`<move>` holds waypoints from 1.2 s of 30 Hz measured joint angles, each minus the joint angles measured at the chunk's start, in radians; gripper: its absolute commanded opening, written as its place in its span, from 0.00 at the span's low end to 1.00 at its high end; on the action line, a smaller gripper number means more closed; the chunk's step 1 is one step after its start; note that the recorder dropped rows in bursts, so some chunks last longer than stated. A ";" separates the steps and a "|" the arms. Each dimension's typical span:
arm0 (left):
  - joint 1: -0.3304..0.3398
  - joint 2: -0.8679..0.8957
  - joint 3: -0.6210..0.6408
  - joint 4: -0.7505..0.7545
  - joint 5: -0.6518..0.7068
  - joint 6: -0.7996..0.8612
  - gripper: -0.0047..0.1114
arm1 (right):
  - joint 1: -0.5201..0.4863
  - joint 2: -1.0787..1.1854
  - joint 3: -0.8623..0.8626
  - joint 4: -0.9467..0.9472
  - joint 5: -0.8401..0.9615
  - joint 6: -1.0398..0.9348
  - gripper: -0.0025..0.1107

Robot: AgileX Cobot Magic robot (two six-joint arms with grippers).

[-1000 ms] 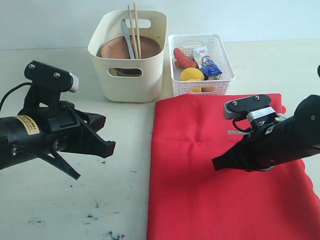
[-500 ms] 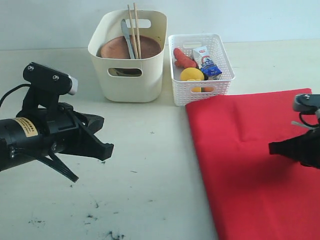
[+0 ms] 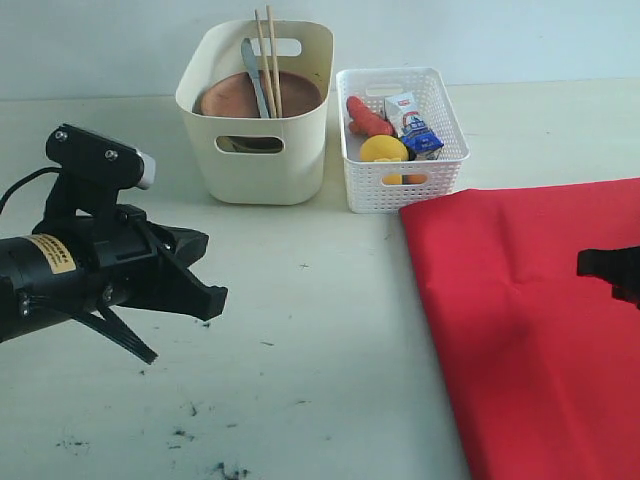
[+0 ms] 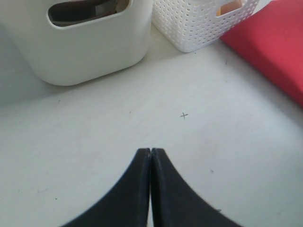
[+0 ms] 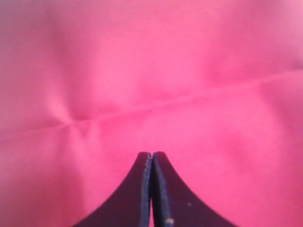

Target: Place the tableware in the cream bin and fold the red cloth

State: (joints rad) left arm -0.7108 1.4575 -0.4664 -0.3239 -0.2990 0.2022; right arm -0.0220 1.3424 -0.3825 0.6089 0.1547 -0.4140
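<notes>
Cloth [image 3: 530, 330], red, lies spread on the table [image 3: 300, 380] to the front right of the bin [image 3: 262, 178], well apart from it, running off the frame edge. Bin holds plate [image 3: 300, 95], knife [image 3: 250, 65] and chopsticks [image 3: 271, 40], the sticks leaning upright above its rim. Basket [image 3: 400, 180] stands just beside the bin on its right. Right gripper [image 5: 152, 156] is over the cloth, jaws pressed together. Left gripper [image 4: 150, 152] hangs above the table, front left of the bin, well apart, jaws together.
</notes>
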 measured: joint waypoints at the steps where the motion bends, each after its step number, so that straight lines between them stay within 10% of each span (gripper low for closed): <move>1: 0.000 0.000 0.000 0.000 0.000 0.000 0.06 | 0.039 -0.012 0.002 0.017 0.006 -0.011 0.02; 7: 0.000 0.000 0.000 0.000 -0.008 0.000 0.06 | 0.324 0.068 0.004 0.068 -0.070 -0.040 0.02; 14: 0.000 0.000 0.000 0.000 0.009 0.024 0.06 | 0.356 0.271 0.002 0.070 -0.196 -0.059 0.02; 22: 0.000 0.000 0.000 0.000 0.061 0.024 0.06 | -0.029 0.285 0.002 0.070 -0.255 -0.108 0.02; 36: 0.000 0.000 0.000 0.000 0.061 0.024 0.06 | -0.067 0.394 -0.333 0.070 -0.033 -0.143 0.02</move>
State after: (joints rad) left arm -0.7108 1.4575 -0.4664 -0.3239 -0.2379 0.2266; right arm -0.0886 1.7365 -0.7153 0.6787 0.1220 -0.5570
